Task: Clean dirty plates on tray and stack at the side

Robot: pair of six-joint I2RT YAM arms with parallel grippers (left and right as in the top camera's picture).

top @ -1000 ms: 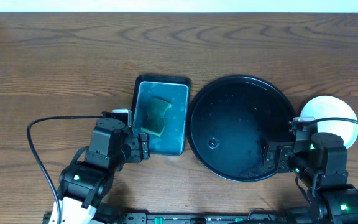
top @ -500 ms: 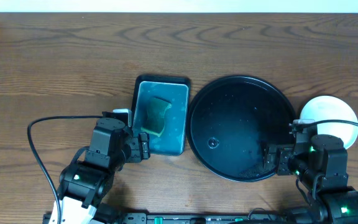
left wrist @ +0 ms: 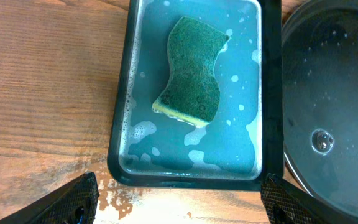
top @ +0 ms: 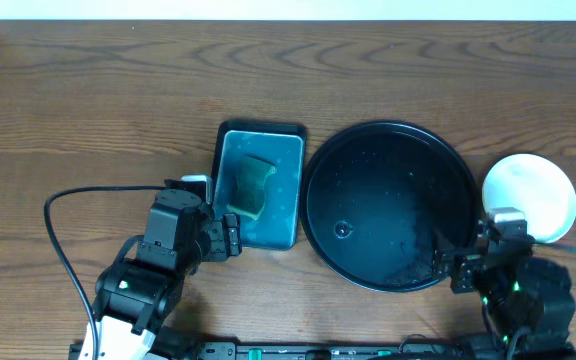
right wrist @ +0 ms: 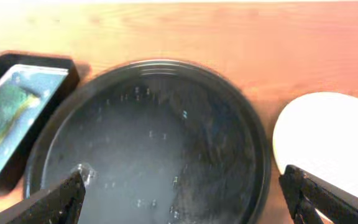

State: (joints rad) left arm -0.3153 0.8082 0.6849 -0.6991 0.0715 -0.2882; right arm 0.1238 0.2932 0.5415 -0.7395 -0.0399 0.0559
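Though beside tray [top: 388,170], sponge [top: 252,185] in basin [top: 283,170]

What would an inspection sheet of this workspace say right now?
Surface: wooden table.
Job's things: black tray wet, no plates on it; pale plate beside it, face clean.
Clutter: teal tray with scattered puddles of water, holding a sponge.
Hands: left hand open, empty, near the teal tray; right hand open, empty, at the black tray's edge.
Cables: black cable looped at the table's left.
Surroundings: pale strip beyond the table's far edge.
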